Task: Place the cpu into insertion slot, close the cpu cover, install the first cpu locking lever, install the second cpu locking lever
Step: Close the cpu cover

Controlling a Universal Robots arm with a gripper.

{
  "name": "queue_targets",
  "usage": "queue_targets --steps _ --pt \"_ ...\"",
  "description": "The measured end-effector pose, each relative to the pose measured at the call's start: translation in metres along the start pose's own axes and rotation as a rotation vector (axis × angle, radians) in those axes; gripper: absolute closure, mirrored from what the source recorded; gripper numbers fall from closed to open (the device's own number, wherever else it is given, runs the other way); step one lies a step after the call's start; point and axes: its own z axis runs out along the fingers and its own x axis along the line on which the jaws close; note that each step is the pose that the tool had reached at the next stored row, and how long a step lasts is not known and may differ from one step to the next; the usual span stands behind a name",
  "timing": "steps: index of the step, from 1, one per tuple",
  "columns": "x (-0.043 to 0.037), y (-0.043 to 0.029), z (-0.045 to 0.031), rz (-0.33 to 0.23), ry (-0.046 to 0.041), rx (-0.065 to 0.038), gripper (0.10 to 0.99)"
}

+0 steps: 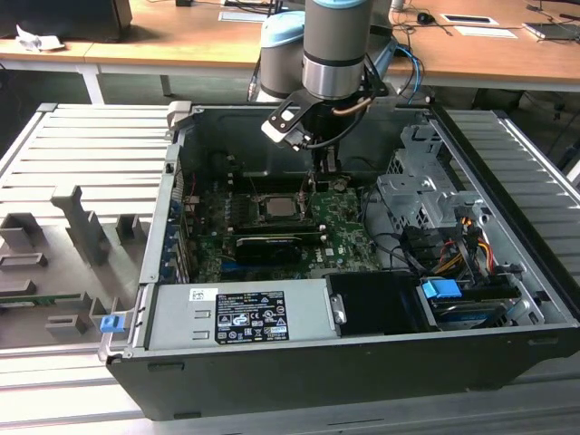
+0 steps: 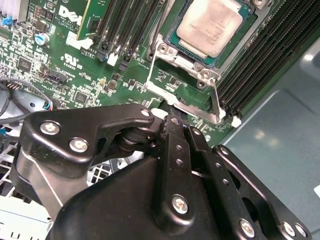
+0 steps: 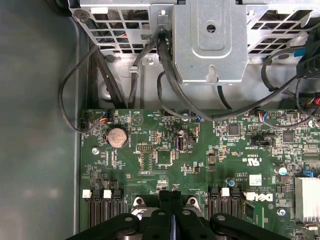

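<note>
The cpu, a pale silver square, lies flat in the insertion slot on the green board; in the exterior view the cpu sits mid-board inside the open case. The cpu cover, a thin silver frame, stands swung up beside the slot, its cut-out showing board behind it. My gripper is shut, fingertips right at the cover's raised free edge; I cannot tell whether they touch it. In the first wrist view the gripper shows both black fingers pressed together. In the exterior view the gripper hangs over the board's far side.
Black memory slots flank the socket. A metal drive cage with black cables borders the board. A long black card lies nearer than the socket, and the power supply at the case front. A grey foam tray is at the exterior view's left.
</note>
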Motion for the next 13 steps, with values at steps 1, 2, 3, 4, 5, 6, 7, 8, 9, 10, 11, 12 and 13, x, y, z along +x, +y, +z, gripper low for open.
queue_targets --steps 1,2,3,4,5,6,7,8,9,10,11,12,13 --pt "0.0 -0.0001 0.0 0.0 0.0001 0.0 0.98" --pt "0.0 -0.0007 0.0 0.0 0.0001 0.0 0.98" --pt "0.0 -0.0011 -0.0001 0.0 0.0001 0.0 0.98" --pt "0.0 -0.0011 -0.0001 0.0 0.0001 0.0 0.98" --pt "0.0 -0.0013 -0.0001 0.0 0.0 0.0 0.98" --pt "0.0 -0.0015 -0.0001 0.0 0.0 0.0 0.98" --pt "0.0 -0.0017 -0.0001 0.0 0.0 0.0 0.98" --pt "0.0 -0.0018 -0.0001 0.0 0.0001 0.0 0.98" --pt "0.0 -0.0022 -0.0001 0.0 0.0001 0.0 0.98" --pt "0.0 -0.0025 -0.0001 0.0 0.0001 0.0 0.98" --pt "0.0 -0.0027 -0.0002 0.0 0.0001 0.0 0.98" --pt "0.0 -0.0029 -0.0002 0.0 0.0001 0.0 0.98" --pt "0.0 -0.0033 -0.0002 0.0 0.0 0.0 0.98"
